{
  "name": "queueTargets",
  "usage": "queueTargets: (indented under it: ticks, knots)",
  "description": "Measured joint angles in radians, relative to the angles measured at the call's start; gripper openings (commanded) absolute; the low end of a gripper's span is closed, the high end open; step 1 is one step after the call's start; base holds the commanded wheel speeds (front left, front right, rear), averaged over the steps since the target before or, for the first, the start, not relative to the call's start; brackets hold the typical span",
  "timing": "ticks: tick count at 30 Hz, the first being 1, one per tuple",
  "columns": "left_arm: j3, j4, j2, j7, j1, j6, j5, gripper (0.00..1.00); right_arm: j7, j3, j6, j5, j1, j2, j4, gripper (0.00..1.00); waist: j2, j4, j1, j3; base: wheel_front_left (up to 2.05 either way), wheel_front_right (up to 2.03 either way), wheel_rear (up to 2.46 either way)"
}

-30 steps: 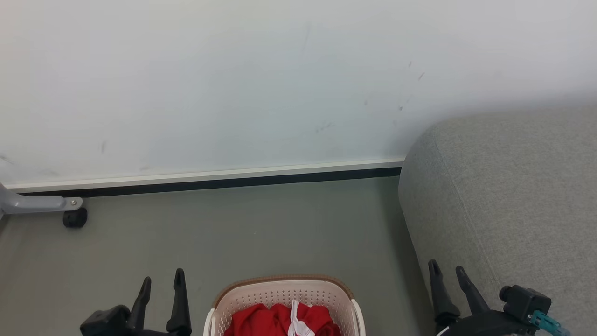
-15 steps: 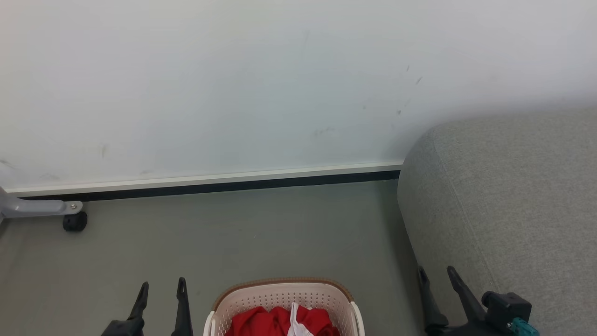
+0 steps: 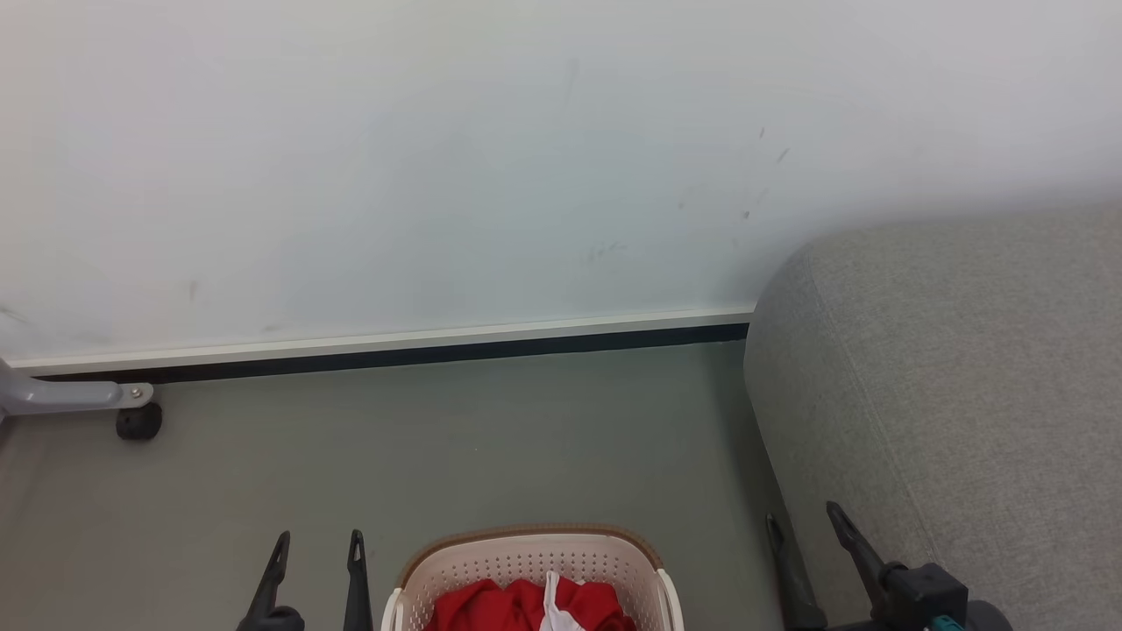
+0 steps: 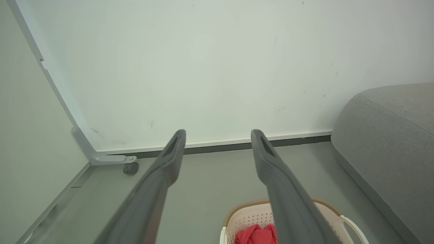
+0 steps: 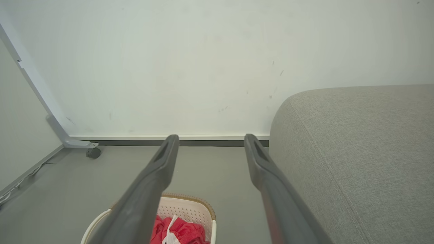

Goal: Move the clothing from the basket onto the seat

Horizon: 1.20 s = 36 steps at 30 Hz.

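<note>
The cream perforated basket (image 3: 535, 561) with its brown rim stands on the floor at the bottom middle of the head view, holding red clothing (image 3: 491, 606) with a white strip. The grey sofa (image 3: 964, 394) rises to its right. My left gripper (image 3: 319, 542) is open, left of the basket, and my right gripper (image 3: 803, 517) is open between basket and sofa. The left wrist view shows the left gripper (image 4: 218, 133) high over the basket (image 4: 244, 217) and clothing (image 4: 256, 234). In the right wrist view the right gripper (image 5: 209, 137) hangs above basket (image 5: 186, 206), clothing (image 5: 183, 230) and sofa (image 5: 356, 152).
A pale wall with a white and black baseboard (image 3: 394, 342) runs behind the grey floor (image 3: 456, 438). A grey metal leg with a black caster (image 3: 138, 422) stands at the far left by the wall.
Both grippers have dropped lower in the head view and drawn toward the basket, so less of each shows. The wall marks and baseboard have shifted slightly, so the camera moved a little.
</note>
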Motion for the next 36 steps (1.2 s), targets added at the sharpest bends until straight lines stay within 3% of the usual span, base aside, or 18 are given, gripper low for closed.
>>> queueTargets:
  ticks: [21,36]
  knots:
    - [0.006,0.006,-0.004,0.0,-0.002,0.0,-0.002,1.0,0.0,-0.037,0.0,0.0,0.003,0.003,-0.015,1.0,0.0,-0.004,0.0001,0.027,0.0,0.0,0.0]
    - [-0.035,0.05,-0.004,0.0,-0.074,-0.001,0.018,1.0,0.0,-0.087,0.0,-0.005,-0.019,-0.007,-0.079,1.0,0.0,-0.024,0.0001,0.148,0.0,0.0,0.0]
